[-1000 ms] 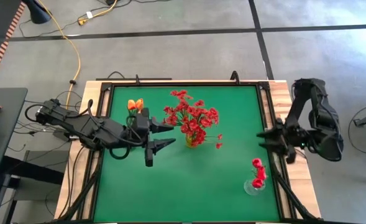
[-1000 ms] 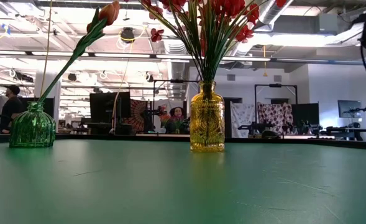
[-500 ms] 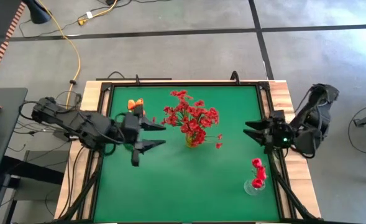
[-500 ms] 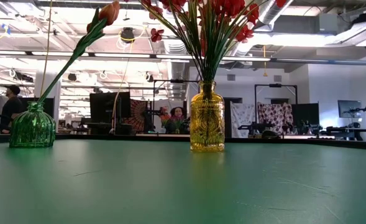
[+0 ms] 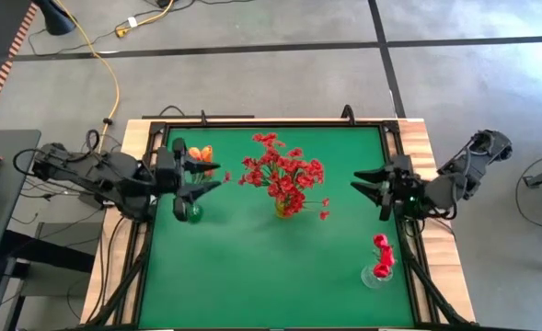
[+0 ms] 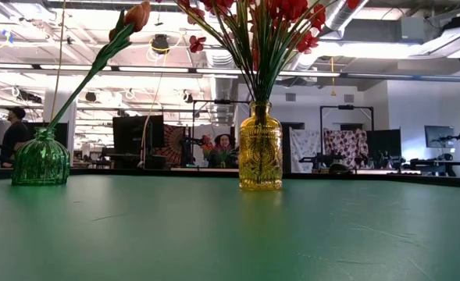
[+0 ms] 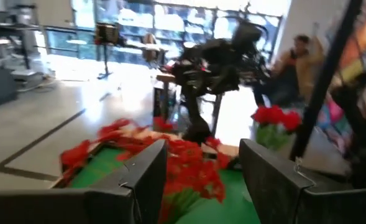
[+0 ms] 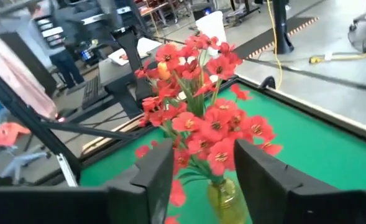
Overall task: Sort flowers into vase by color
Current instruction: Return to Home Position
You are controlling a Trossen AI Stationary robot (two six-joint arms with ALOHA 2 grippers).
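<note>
Left gripper [image 5: 213, 176] and right gripper [image 5: 358, 182]: fingers spread, empty, mid-left and mid-right of frame. Likely parking, since sorting looks done. Lower right: red buds [image 5: 381, 253] in clear vase [image 5: 372, 277]. Centre: red blossoms [image 5: 284, 173], yellow vase [image 6: 260, 148]. Upper left: orange tulips [image 5: 200, 154], green vase [image 6: 41, 160].

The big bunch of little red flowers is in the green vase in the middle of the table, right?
Not quite. The big bunch of little red flowers is in the yellow vase in the middle of the table, as the low view shows. The green vase holds an orange tulip.
</note>
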